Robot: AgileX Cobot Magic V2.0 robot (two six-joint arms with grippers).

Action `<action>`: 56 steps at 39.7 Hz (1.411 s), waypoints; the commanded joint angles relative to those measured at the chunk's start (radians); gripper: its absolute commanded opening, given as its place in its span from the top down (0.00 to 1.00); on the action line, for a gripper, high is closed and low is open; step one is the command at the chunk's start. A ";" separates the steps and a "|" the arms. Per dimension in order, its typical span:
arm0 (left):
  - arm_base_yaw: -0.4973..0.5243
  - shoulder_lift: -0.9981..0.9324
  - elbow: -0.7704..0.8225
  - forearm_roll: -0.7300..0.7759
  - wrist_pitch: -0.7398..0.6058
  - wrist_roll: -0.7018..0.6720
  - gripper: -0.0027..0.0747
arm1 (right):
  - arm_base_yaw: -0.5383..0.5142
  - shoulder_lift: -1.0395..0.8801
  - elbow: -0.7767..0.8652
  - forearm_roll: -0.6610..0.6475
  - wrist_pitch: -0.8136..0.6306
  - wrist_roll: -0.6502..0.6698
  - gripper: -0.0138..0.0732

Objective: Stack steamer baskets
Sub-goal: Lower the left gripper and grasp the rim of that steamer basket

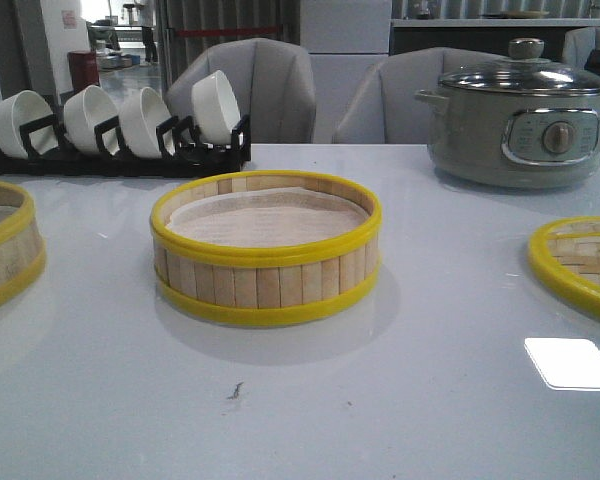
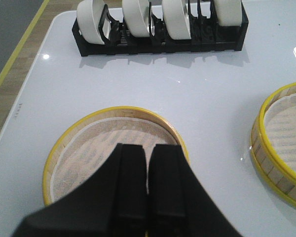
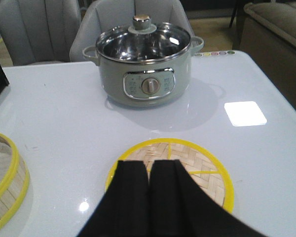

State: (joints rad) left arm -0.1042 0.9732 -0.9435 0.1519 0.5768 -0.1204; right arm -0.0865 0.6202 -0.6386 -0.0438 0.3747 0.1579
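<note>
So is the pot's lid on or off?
On. The glass lid sits flat on the grey pot, its knob on top; the front view shows the same.

- We record the left claw (image 2: 148, 185) with its two black fingers (image 2: 130, 182) close together, a narrow gap visible between them.
- Beneath it sits one steamer basket (image 2: 84, 148), pale liner inside, yellow rim intact.
- A second steamer basket (image 2: 281, 143) stands apart from it, partly cut by the frame edge.
- A black rack (image 2: 163, 42) holding white bowls (image 2: 177, 17) stands further off on the white surface (image 2: 187, 89).
</note>
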 commanded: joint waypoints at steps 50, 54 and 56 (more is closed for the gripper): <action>-0.007 0.027 -0.029 -0.050 0.026 0.000 0.46 | 0.005 0.103 -0.050 0.036 -0.023 0.007 0.45; -0.007 0.067 -0.029 -0.106 0.015 0.000 0.36 | 0.005 0.103 -0.050 0.036 -0.022 0.007 0.45; -0.009 0.093 -0.029 -0.125 0.008 0.000 0.36 | 0.005 0.103 -0.050 0.036 -0.022 0.007 0.45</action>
State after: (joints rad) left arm -0.1042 1.0462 -0.9435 0.0650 0.6674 -0.1204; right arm -0.0865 0.7224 -0.6489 0.0000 0.4256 0.1617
